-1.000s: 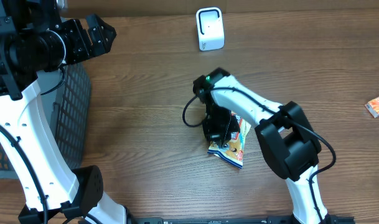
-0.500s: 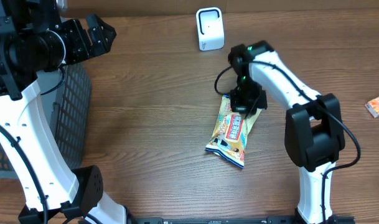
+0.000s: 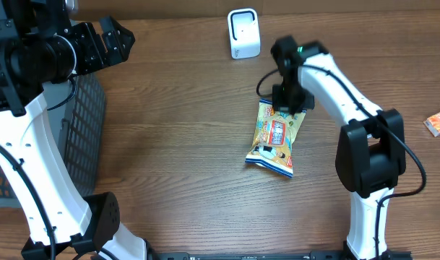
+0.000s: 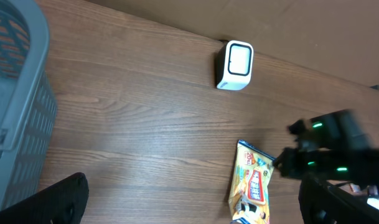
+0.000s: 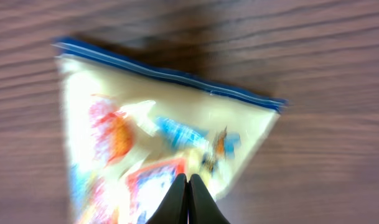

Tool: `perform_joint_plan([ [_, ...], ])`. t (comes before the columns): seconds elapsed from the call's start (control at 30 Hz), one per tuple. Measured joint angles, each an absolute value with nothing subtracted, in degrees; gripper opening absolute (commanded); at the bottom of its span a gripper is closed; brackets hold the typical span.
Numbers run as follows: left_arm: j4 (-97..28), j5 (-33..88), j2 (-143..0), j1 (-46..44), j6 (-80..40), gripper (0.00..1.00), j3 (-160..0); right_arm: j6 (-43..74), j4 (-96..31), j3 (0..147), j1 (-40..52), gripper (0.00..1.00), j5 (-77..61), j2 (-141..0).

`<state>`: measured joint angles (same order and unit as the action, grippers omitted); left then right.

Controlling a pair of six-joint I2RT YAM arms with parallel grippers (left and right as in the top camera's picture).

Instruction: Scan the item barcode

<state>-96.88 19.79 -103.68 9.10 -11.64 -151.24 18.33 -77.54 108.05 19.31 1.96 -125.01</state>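
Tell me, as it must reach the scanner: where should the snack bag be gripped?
The snack bag lies flat, so pinch its thin end nearest the scanner, coming from above; the right gripper is shut there now.

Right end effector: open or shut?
Shut. The right end effector shows its fingers pressed together over the snack bag. Pinching it? Cannot tell.

We see a dark brown wood-grain table under even light, with a pale tan surface running along beyond its far edge.
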Motion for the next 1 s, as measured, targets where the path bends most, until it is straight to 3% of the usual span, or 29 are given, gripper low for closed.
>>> perform_joint_plan([
  [0.1,-96.88,19.77,-103.68,9.10,-11.62,1.00,-151.24,17.96,-86.56,117.43,19.53,0.05,1.89,-124.99],
  [0.2,-96.88,19.79,-103.68,9.10,-11.62,1.00,-151.24,17.23,-92.84,121.47,20.18,0.14,1.02,-124.46],
  [0.37,-96.88,19.79,-103.68,9.10,-11.62,1.00,-151.24,16.62,-95.53,118.58,23.18,0.44,-1.06,-124.40],
  [0.43,-96.88,19.77,-103.68,9.10,-11.62,1.00,-151.24,16.51,-95.33,116.16,25.08,0.61,-1.52,-124.40],
  [0.47,-96.88,19.79,-103.68,9.10,-11.62,1.00,-151.24,16.12,-94.59,113.89,27.11,0.82,-1.65,-124.40],
  [0.5,-96.88,19.79,-103.68,9.10,-11.62,1.00,-151.24,16.23,-94.28,113.54,27.49,0.86,-1.65,-124.40],
  [0.63,-96.90,19.79,-103.68,9.10,-11.62,1.00,-151.24,16.32,-93.60,109.73,33.06,0.84,0.47,-124.42],
  [0.7,-96.88,19.79,-103.68,9.10,-11.62,1.00,-151.24,16.69,-93.19,108.18,35.59,0.63,2.15,-124.42],
  [0.77,-96.88,19.79,-103.68,9.10,-11.62,1.00,-151.24,18.26,-91.37,105.82,38.74,0.54,4.34,-124.42],
  [0.9,-96.86,19.79,-103.68,9.10,-11.62,1.00,-151.24,19.90,-85.14,100.09,40.53,0.55,6.24,-124.44],
  [1.0,-96.90,19.79,-103.68,9.10,-11.64,1.00,-151.24,20.38,-78.85,94.83,40.47,0.50,6.83,-124.25],
])
